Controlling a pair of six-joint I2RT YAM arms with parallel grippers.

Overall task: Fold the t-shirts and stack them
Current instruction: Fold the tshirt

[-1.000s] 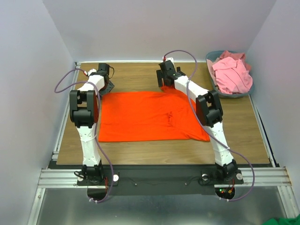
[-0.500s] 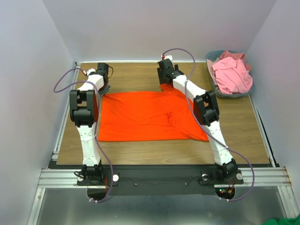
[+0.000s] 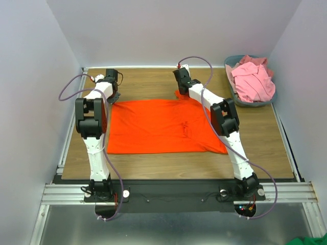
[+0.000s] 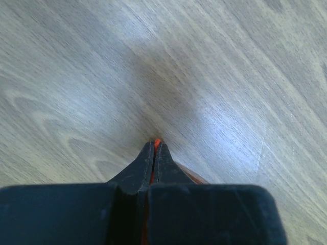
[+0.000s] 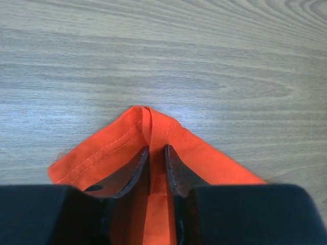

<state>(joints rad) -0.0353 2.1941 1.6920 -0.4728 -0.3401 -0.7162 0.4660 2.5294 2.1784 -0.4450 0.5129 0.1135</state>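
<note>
Plain orange-red t-shirt (image 3: 158,127), pale pink t-shirts (image 3: 251,81), grey-blue basket (image 3: 257,104).

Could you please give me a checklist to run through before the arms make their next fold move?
1. Left tool shut on the orange t-shirt: ok, though only a sliver shows.
2. Right tool closing on its hem fold: ok.
3. Shirt lying smooth: not ok, wrinkle right of centre.
4. Bare table nearer than the shirt: ok.
5. Pink t-shirts inside the basket: ok.

On table (image 3: 153,166), spread t-shirt (image 3: 158,127) centred, basket (image 3: 255,104) of heaped t-shirts (image 3: 251,81) at far-right corner.
</note>
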